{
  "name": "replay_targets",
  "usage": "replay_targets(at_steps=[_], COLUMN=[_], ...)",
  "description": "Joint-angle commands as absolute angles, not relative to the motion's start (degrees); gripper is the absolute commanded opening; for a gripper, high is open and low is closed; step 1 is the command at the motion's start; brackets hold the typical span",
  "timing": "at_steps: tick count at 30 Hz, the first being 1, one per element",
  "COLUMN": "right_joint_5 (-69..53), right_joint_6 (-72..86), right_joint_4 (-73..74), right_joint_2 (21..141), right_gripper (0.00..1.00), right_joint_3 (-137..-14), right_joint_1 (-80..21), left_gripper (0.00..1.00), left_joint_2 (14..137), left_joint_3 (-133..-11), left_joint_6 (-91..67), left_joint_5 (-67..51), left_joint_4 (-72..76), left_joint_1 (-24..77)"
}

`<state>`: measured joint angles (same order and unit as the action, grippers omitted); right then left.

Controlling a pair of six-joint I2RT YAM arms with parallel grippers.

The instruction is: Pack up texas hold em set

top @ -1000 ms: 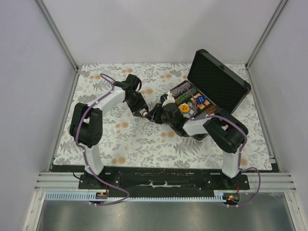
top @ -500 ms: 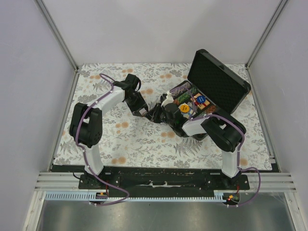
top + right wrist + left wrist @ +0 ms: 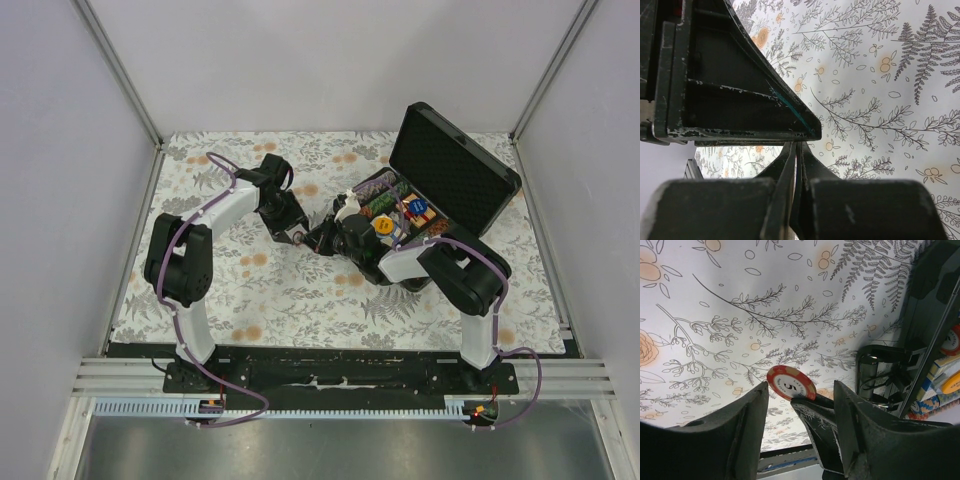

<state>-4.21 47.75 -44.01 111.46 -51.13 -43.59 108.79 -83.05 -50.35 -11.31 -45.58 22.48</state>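
Handover above the desk [image 3: 300, 290]: right claw [image 3: 795, 150] pressed together, seemingly nipping the reddish chip [image 3: 791, 382] by its edge, left claw [image 3: 800, 390] spread either side of it.
Chip is held roughly flat in the air, just left of the black case [image 3: 460, 175], which lies open, lid up. Inside: multicoloured chip rows [image 3: 385, 190], blue deck [image 3: 421, 208], yellow disc [image 3: 383, 226]. Next, I reckon, left backs clear and right carries the chip to a row, which means an edge-on, tight fit.
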Motion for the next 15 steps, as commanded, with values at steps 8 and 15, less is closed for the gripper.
replay_targets(at_steps=[8,15], right_joint_5=[-4.66,-3.08], right_joint_6=[39.39,26.65], right_joint_4=[-30.0,-11.19], right_joint_2=[105.22,97.13], right_gripper=[0.0,0.0], right_joint_3=[-55.11,-58.79], right_joint_1=[-43.33,-43.42], left_gripper=[0.84,0.87], left_joint_2=[103.54,96.25], left_joint_3=[-82.79,-81.39], left_joint_6=[-48.96,-44.48], left_joint_5=[-7.3,-0.19], left_joint_4=[-48.07,-48.61], left_joint_1=[20.04,17.05])
